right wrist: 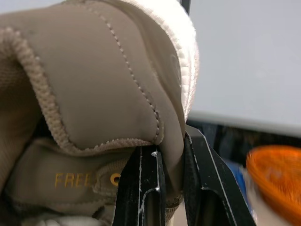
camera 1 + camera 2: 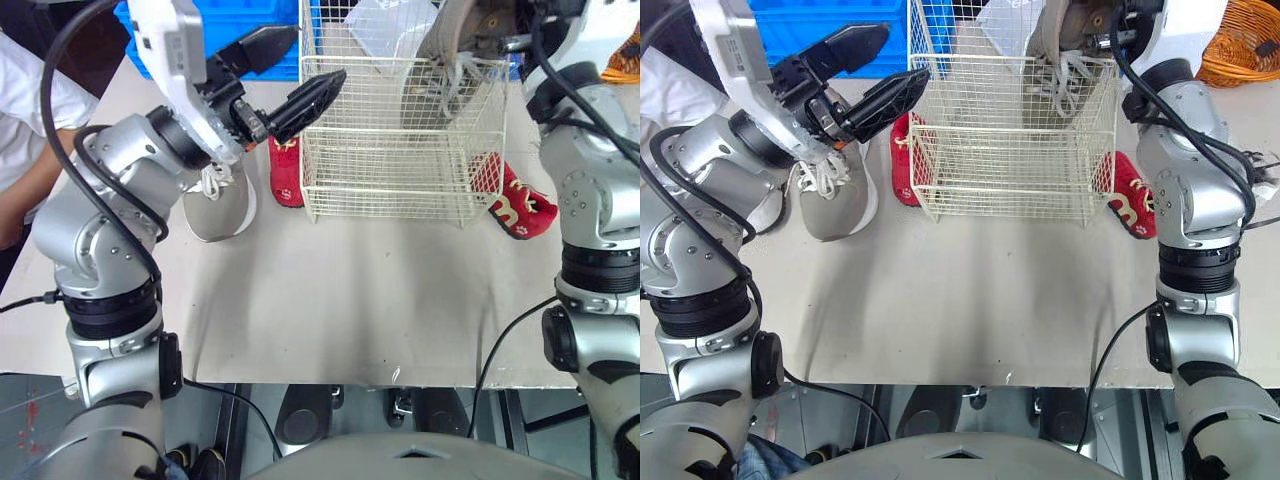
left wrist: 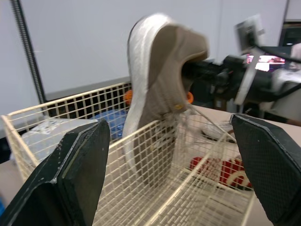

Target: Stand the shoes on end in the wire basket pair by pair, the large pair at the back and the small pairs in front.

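hovering at 10 o'clock of the wire basket, our left gripper gapes wide, empty, above the grey shoe. right gripper pinches the matching large shoe over the basket's 1 o'clock corner. we judge: back-row step; next, lower it on end.

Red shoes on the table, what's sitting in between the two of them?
The wire basket stands between the left red shoe and the right red shoe, seen in both eye views.
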You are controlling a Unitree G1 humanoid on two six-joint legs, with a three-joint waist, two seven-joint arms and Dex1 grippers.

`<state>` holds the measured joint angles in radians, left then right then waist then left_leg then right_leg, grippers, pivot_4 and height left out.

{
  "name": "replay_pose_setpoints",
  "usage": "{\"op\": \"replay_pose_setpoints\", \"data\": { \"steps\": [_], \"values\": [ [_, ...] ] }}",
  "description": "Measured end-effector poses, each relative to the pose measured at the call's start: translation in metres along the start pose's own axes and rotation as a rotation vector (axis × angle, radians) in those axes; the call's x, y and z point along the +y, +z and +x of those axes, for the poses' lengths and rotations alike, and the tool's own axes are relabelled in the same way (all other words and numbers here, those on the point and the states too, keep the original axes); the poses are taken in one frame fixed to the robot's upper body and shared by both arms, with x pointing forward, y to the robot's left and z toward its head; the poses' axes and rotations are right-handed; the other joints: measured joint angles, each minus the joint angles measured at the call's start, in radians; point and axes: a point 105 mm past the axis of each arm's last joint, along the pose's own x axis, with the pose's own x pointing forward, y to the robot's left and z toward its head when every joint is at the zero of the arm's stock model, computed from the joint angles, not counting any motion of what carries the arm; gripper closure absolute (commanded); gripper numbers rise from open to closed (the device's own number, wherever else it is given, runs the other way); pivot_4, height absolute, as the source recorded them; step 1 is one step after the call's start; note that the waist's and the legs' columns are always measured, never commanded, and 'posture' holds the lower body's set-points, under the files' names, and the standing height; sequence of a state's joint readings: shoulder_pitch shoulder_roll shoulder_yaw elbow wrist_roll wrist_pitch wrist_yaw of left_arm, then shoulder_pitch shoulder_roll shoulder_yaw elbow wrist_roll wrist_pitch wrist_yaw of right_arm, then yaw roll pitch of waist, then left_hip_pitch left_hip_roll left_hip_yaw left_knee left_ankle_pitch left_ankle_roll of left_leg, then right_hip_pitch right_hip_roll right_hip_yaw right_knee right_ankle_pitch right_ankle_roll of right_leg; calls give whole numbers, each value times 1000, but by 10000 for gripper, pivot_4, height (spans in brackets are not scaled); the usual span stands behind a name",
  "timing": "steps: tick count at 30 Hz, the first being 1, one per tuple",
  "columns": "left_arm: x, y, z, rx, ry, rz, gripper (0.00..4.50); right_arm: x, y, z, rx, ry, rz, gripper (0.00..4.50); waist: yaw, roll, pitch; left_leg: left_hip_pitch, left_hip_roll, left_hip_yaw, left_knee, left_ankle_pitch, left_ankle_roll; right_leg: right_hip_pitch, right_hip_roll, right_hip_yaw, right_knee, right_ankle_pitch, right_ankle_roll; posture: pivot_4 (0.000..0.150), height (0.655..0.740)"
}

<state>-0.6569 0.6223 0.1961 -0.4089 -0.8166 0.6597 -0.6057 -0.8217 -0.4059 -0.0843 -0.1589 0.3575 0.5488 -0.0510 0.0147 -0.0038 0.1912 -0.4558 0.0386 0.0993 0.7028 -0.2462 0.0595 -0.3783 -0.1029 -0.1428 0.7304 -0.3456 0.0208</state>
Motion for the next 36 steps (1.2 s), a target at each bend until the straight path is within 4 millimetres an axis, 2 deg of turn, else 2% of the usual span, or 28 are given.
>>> {"op": "replay_pose_setpoints", "data": {
  "steps": [4, 9, 14, 15, 19, 25, 31, 34, 36],
  "values": [
    [-4, 0, -2, -16, -32, 13, 687, -1, -2, -2, 29, -11, 1, 45000, 0, -1, 0, 0, 0, 0, 0, 0, 0, 1, 0, 0, 0, 0, 0, 1500, 6860],
    [-5, 0, -4, -29, -40, 24, 0, 0, -12, -4, 83, -9, -2, 26013, -1, -3, -2, 1, 0, 0, 0, 0, 0, 1, 0, 1, 0, 0, 0, 1500, 6860],
    [-7, 3, -5, -54, -55, 42, 0, -4, -19, -6, 120, -7, -8, 2388, -3, -3, -2, 2, 0, 0, 0, 0, 0, 1, 1, 1, 1, 0, 0, 1500, 6860],
    [-7, 2, -6, -56, -57, 43, 0, -5, -18, -6, 119, -9, -7, 620, -3, -3, -2, 2, 0, 1, 0, 0, 0, 1, 1, 1, 1, 0, 0, 1500, 6860],
    [-1, -10, -13, -22, -31, 34, 0, -12, -4, -13, 95, 11, -52, 620, -3, -2, -1, 2, 0, 1, 0, 0, 0, 0, 1, 1, 1, 0, 0, 1500, 6860],
    [11, -11, -24, -5, 0, 64, 0, -11, 1, -35, 136, 138, -90, 620, -2, -2, -1, 1, 0, 1, 0, 0, 0, 1, 0, 1, 0, 0, 0, 1500, 6860],
    [30, -19, -37, 20, 68, 55, 0, 19, -13, -75, 208, 427, -39, 620, -3, -3, -1, 2, 0, 1, -1, 0, 0, 1, 1, 2, 0, 0, 0, 1500, 6860],
    [53, -26, -49, 47, 180, 20, 0, 37, -17, -93, 220, 567, 12, 620, -3, -3, -1, 2, 0, 1, -1, 0, 0, 1, 1, 2, 0, 0, 0, 1500, 6860],
    [73, -32, -59, 93, 274, -3, 0, 50, -12, -105, 192, 667, 45, 620, -3, -3, -1, 2, 1, 0, -1, 0, 0, 1, 1, 2, 0, 0, 0, 1500, 6860]
  ]
}}
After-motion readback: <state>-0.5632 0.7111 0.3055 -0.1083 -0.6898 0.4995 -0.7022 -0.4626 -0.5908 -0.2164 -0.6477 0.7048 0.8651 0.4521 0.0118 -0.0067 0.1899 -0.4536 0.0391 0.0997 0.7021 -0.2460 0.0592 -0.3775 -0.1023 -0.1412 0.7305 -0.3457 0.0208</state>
